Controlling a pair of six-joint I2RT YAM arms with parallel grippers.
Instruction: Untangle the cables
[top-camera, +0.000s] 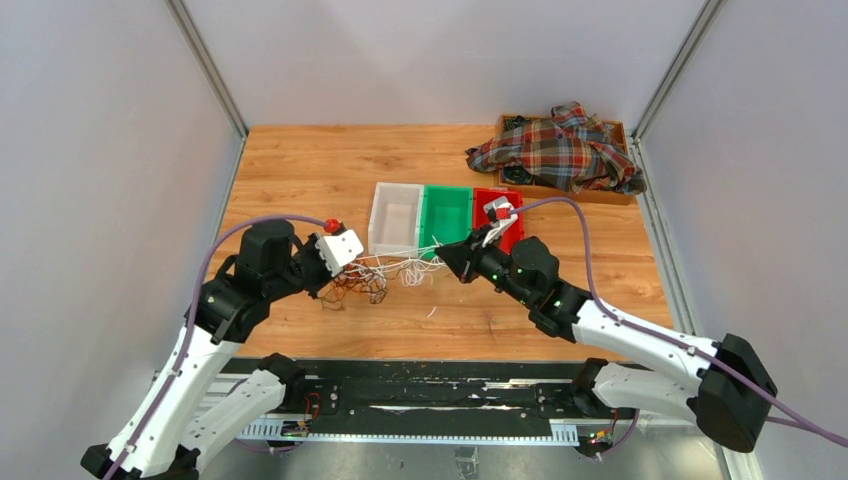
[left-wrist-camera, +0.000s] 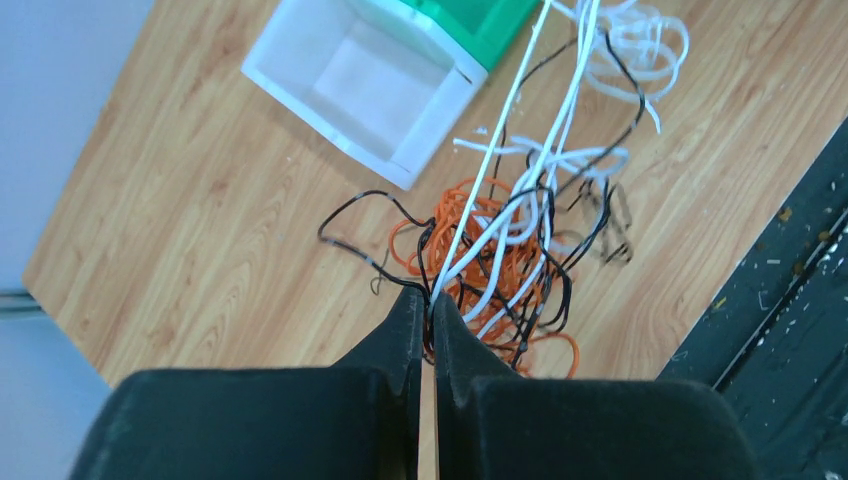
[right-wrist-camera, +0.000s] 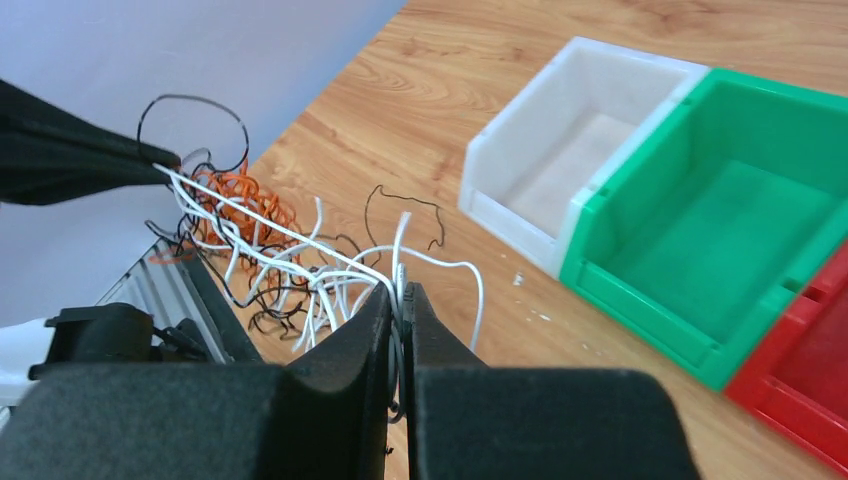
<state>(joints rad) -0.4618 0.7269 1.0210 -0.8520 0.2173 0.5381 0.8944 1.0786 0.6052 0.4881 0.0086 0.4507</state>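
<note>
The cables are a tangle of thin white, orange and black wires strung between my two grippers, just in front of the bins. My left gripper is shut on white and black strands at the tangle's near end, with the orange cables bunched in the air beyond its tips. My right gripper is shut on white cables, one drawn taut across to the left gripper's black fingers. From above, the left gripper and right gripper face each other across the bundle.
A clear white bin, a green bin and a red bin stand side by side behind the cables. A wooden tray with a plaid cloth lies at the far right. A black rail runs along the near edge.
</note>
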